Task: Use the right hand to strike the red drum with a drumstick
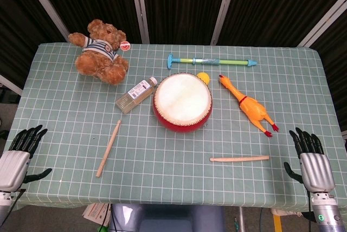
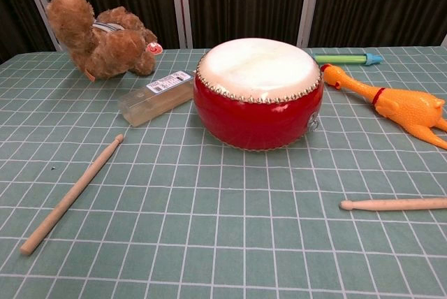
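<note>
The red drum with a cream skin stands at the table's middle. One wooden drumstick lies flat in front of it to the right, its tip pointing left. A second drumstick lies at the front left, slanted. My right hand hovers at the table's right front edge, fingers spread, holding nothing, to the right of the nearer drumstick. My left hand is at the left front edge, likewise open and empty. Neither hand shows in the chest view.
A brown teddy bear sits at the back left. A clear flat bottle lies left of the drum. A yellow rubber chicken lies right of it. A blue-green tube toy and a small yellow ball lie behind.
</note>
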Available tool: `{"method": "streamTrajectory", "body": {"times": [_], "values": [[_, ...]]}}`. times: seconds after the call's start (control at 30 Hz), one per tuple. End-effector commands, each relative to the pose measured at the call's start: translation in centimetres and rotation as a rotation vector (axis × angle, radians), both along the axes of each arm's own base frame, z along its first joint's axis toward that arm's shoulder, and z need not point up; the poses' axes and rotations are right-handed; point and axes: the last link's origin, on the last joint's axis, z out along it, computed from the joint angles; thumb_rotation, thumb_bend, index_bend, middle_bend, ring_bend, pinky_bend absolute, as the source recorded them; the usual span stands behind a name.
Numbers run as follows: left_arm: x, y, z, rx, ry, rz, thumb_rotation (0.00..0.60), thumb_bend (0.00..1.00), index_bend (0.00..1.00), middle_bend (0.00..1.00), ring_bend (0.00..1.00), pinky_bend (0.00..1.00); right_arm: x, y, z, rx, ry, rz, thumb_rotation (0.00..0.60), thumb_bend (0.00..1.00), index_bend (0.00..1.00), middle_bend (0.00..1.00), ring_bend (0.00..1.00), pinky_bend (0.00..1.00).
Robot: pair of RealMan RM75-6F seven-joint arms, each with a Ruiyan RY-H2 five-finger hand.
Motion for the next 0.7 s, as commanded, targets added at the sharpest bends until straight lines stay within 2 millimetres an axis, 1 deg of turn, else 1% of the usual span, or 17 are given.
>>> {"method": "streamTrajectory", "body": {"times": [0.03, 0.4, 0.43, 0.47, 0.5, 0.57, 0.6, 0.63, 0.67, 0.7], "values": [[0.0, 0.0, 0.0, 0.0, 0.001, -0.001, 0.6, 0.0, 0.0, 0.0, 0.0, 0.0, 0.0, 0.0, 0.1, -0.002, -0.002, -0.003, 0.6, 0.36, 0.0, 0.0, 0.0, 0.02], [0.0, 0.0, 0.0, 0.002, 0.001, 0.0, 0.6, 0.0, 0.0, 0.0, 0.0, 0.0, 0.1, -0.1, 0.1, -0.001, -0.004, 0.005, 0.6, 0.36, 0.0, 0.0, 0.0, 0.02], [0.0, 0.0, 0.0, 0.002, 0.001, 0.001, 0.6, 0.0, 0.0, 0.0, 0.0, 0.0, 0.1, -0.1, 0.1, -0.001, -0.006, 0.006, 0.6, 0.36, 0.0, 0.01, 0.02, 0.02], [0.0, 0.1, 0.0, 0.002, 0.001, 0.001, 0.6, 0.0, 0.0, 0.0, 0.0, 0.0, 0.2, -0.1, 0.0, 0.0, -0.005, 0.012, 0.6, 0.36, 0.0, 0.04, 0.07, 0.05], [0.0, 0.1, 0.0, 0.002, 0.001, 0.001, 0.6, 0.01, 0.0, 0.0, 0.0, 0.0, 0.3, -0.1, 0.0, 0.001, -0.004, 0.016, 0.6, 0.36, 0.0, 0.14, 0.19, 0.15], [-0.1, 0.1, -0.1, 0.0, 0.001, 0.001, 0.6, 0.0, 0.0, 0.0, 0.0, 0.0, 0.7, -0.2, 0.0, -0.004, -0.003, 0.035, 0.6, 0.36, 0.03, 0.46, 0.54, 0.47], [-0.1, 0.1, -0.2, -0.002, 0.003, 0.002, 0.6, 0.0, 0.0, 0.0, 0.0, 0.0, 0.9, -0.2, -0.1, -0.006, -0.003, 0.046, 0.6, 0.36, 0.06, 0.58, 0.66, 0.58], [-0.1, 0.0, -0.2, -0.004, 0.004, 0.002, 0.6, 0.0, 0.0, 0.0, 0.0, 0.0, 1.0, -0.3, -0.2, -0.004, -0.004, 0.05, 0.6, 0.36, 0.12, 0.72, 0.8, 0.7], [0.0, 0.0, -0.2, -0.005, 0.003, 0.002, 0.6, 0.0, 0.0, 0.0, 0.0, 0.0, 1.1, -0.3, -0.4, 0.005, -0.005, 0.051, 0.6, 0.36, 0.17, 0.79, 0.86, 0.76], [0.0, 0.0, -0.2, -0.006, 0.003, 0.001, 0.6, 0.01, 0.0, 0.0, 0.0, 0.0, 1.2, -0.2, -0.8, 0.023, -0.006, 0.043, 0.6, 0.36, 0.24, 0.87, 0.93, 0.82]]}}
